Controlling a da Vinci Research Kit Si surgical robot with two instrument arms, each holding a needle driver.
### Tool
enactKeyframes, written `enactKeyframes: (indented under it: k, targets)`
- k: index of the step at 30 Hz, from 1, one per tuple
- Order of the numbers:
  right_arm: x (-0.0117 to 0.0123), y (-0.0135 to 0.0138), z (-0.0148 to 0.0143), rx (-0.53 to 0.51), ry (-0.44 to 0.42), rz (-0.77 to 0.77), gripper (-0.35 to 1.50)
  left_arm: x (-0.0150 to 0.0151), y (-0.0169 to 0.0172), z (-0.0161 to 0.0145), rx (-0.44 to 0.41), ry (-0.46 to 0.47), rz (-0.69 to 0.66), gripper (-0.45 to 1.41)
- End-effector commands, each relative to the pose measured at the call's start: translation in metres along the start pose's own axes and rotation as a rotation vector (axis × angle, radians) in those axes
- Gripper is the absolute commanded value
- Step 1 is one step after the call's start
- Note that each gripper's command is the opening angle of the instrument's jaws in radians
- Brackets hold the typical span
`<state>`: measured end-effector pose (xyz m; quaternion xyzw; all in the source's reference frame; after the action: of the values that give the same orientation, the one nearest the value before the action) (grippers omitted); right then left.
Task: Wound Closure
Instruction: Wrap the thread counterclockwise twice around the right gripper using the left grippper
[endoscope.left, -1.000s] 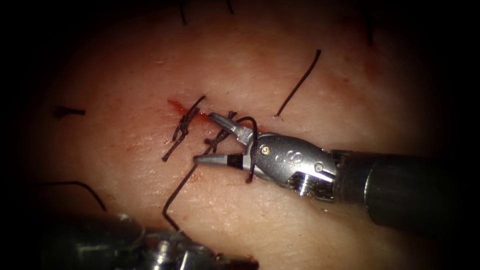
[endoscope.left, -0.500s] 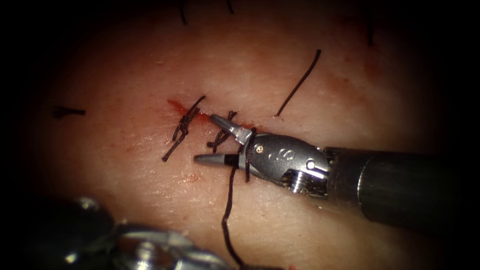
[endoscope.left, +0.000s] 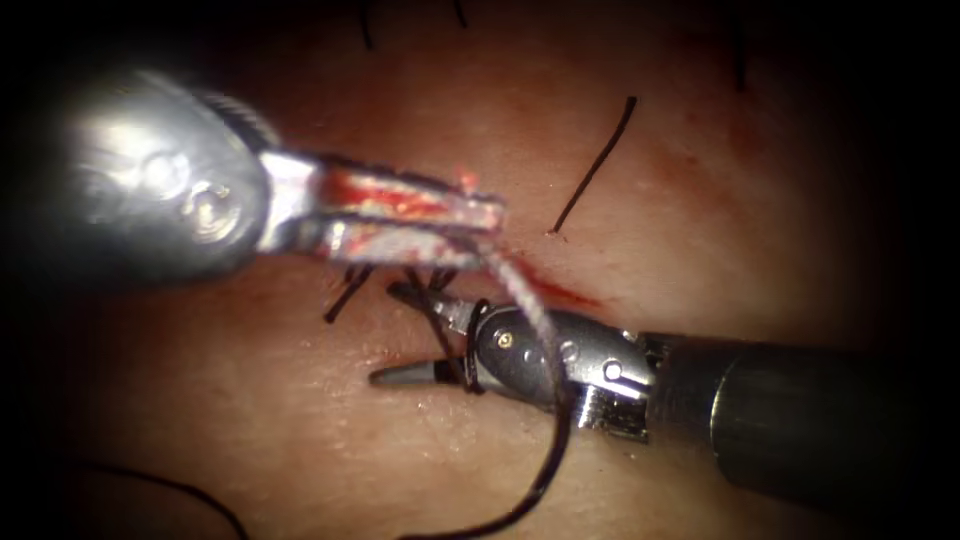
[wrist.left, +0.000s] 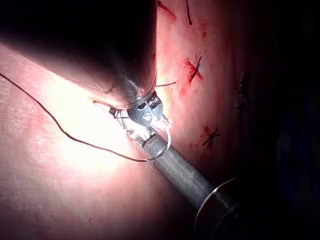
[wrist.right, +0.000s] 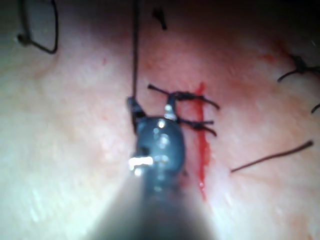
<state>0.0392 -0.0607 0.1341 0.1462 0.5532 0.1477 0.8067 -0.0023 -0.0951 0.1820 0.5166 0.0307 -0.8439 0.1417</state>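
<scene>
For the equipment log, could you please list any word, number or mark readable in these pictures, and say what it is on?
No text can be read.
Right pincer: its metal wrist housing bears small raised marks, too blurred to read.
Left pincer: no lettering on its housing.
Tissue and thread: no marks.

Two tools (endoscope.left: 425, 225) (endoscope.left: 415, 335), two knotted stitches (wrist.right: 192, 112), one cut (endoscope.left: 560, 292).
</scene>
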Motion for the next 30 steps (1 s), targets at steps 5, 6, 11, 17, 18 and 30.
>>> enactKeyframes:
  k: [5, 6, 11, 17, 18, 30]
  targets:
    - [-0.0003, -0.0009, 0.0014, 0.078, 0.023, -0.032, 0.78, -0.004, -0.0022, 0.0022, 0.013, 0.127, -0.001, -0.45]
    - [-0.0003, -0.0009, 0.0014, 0.087, 0.026, -0.036, 0.78, -0.0044, -0.0026, 0.0025, 0.016, 0.138, 0.0, -0.45]
    - [-0.0002, -0.0012, 0.0008, 0.127, 0.076, -0.054, 0.74, -0.0084, -0.0049, 0.004, 0.008, 0.217, 0.022, -0.45]
    - [-0.0003, -0.0016, -0.0002, 0.127, 0.113, -0.065, 0.74, -0.0159, -0.0072, 0.0028, 0.032, 0.333, 0.047, -0.45]
    - [-0.0004, -0.0015, -0.0002, 0.128, 0.133, -0.053, 0.74, -0.0177, -0.0073, 0.003, 0.025, 0.383, 0.046, -0.45]
    - [-0.0003, -0.0009, -0.002, 0.164, 0.315, -0.003, 0.66, -0.0292, -0.0046, 0.0082, 0.001, 0.479, 0.027, -0.45]
